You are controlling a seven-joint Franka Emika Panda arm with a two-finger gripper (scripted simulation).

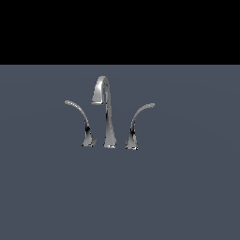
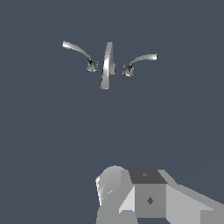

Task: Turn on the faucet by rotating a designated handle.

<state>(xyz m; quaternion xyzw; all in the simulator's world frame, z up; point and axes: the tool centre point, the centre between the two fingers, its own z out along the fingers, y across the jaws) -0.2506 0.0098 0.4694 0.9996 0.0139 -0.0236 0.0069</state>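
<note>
Though shiny all over, bears no letters or marks big enough to read: the faucet, three chrome pieces in a row on a flat, dull grey floor. Starts at the exterior view's left with a thin left lever, bent like a bow, tip sweeping left, foot flared wide. Goes on in the middle to the spout, tallest of all, hooked over at the top like a cane. Ends at the exterior view's right with the handle, near the spout but not touching, slim and curved, tip sweeping right, smooth like a mirror. Sits well apart from the claw, a grey blocky shape in the wrist view. Cannot tell whether spread or clenched.
</note>
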